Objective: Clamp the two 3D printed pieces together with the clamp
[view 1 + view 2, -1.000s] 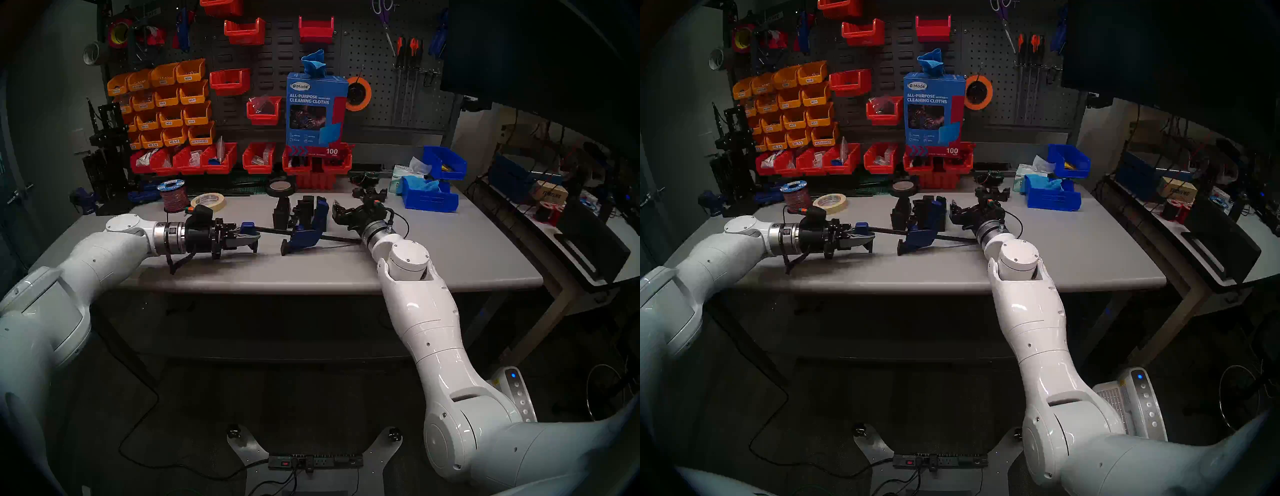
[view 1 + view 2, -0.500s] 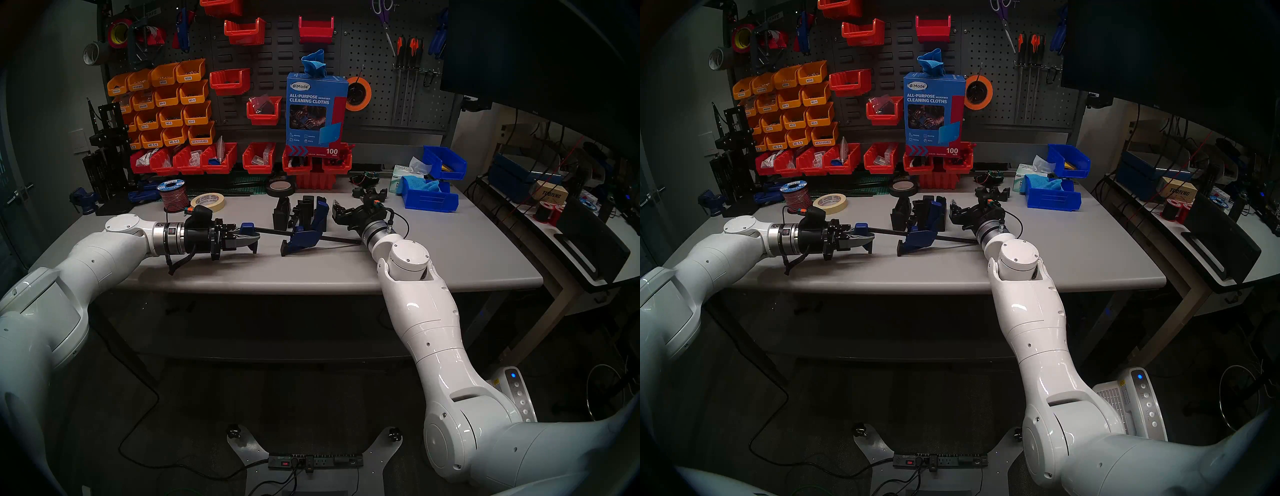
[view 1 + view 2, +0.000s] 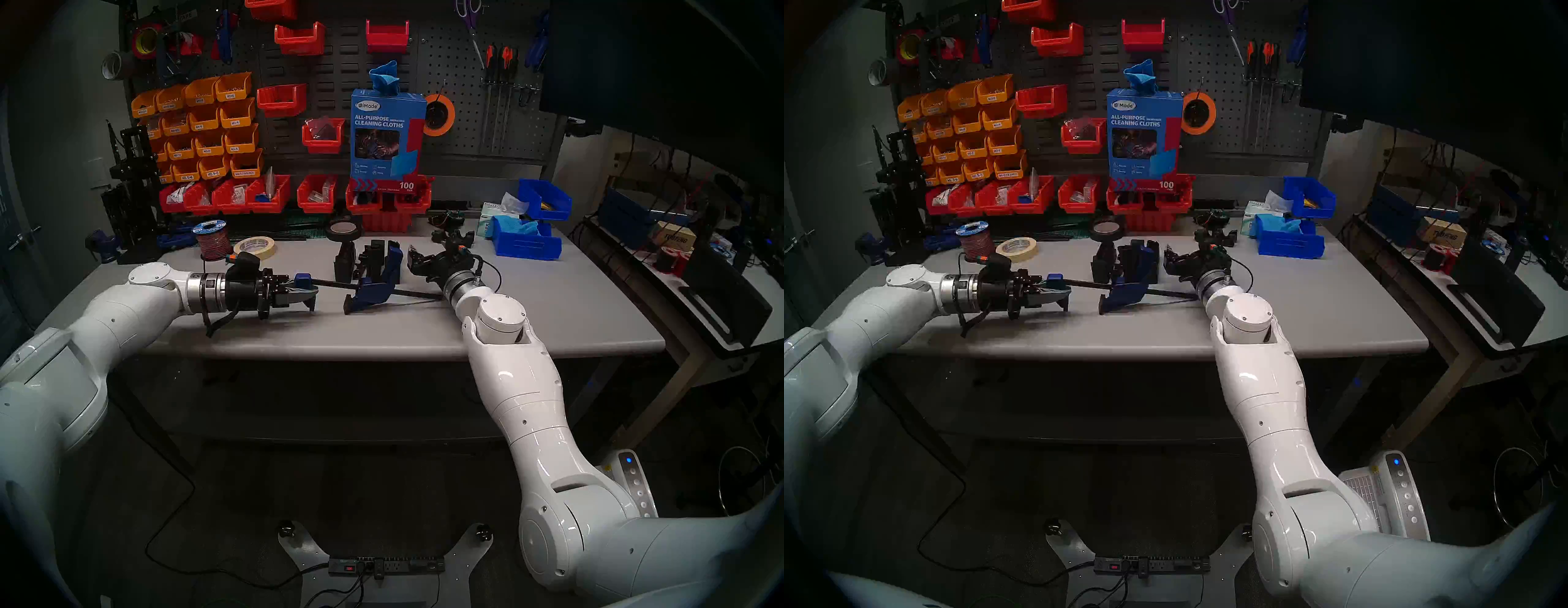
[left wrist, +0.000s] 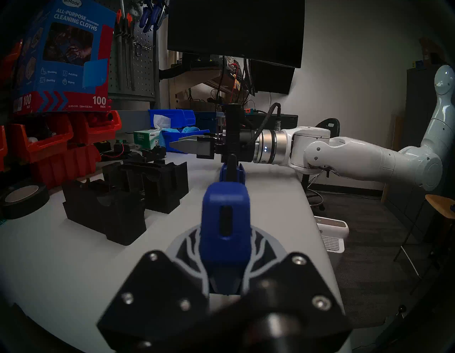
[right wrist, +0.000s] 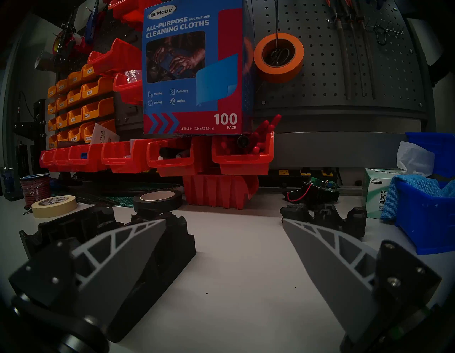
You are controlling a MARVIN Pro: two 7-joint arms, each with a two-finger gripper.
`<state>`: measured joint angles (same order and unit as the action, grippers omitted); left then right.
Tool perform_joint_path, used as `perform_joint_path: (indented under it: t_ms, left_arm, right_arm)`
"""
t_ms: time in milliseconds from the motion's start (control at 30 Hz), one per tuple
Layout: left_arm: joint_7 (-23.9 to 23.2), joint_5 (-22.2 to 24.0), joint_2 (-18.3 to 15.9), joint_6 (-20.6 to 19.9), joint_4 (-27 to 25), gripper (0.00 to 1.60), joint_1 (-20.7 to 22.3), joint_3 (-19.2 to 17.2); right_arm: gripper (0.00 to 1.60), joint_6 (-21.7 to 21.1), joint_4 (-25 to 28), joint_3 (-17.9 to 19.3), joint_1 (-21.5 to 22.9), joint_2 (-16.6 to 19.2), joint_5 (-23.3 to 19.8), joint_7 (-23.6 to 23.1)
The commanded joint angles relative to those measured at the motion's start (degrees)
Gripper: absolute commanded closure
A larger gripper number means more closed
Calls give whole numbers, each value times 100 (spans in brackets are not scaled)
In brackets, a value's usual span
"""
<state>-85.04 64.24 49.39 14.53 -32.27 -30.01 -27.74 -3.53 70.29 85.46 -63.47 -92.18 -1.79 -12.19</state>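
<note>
Two printed pieces (image 3: pixel 370 260) stood on the bench (image 3: pixel 551 305), unclamped. Left end effector (image 3: pixel 306 293) gripped the clamp's (image 3: pixel 373 293) blue end; right end effector (image 5: pixel 224 236) gaped empty. Next: squeeze the trigger handle.

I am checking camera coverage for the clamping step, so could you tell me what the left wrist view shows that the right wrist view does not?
Only the left wrist view shows the clamp: its blue end jaw sits pinched in the shut left gripper, the bar running away toward the blue trigger body. It also shows the right arm from the side.

Only the right wrist view shows the right gripper wide open with bare table between its fingers, and the masking tape roll.

Both show the two 3D printed pieces, the black tape roll and the cleaning cloths box.
</note>
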Motion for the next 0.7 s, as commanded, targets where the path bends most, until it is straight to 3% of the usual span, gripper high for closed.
perform_joint_path:
  t_ms: [0, 667]
  left_arm:
    - [4, 144, -10, -9, -44, 160, 223, -80]
    - [4, 120, -15, -13, -55, 160, 212, -89]
  right_arm:
    - [0, 129, 234, 25, 353, -13, 34, 68]
    - [0, 164, 520, -37, 834, -211, -37, 51]
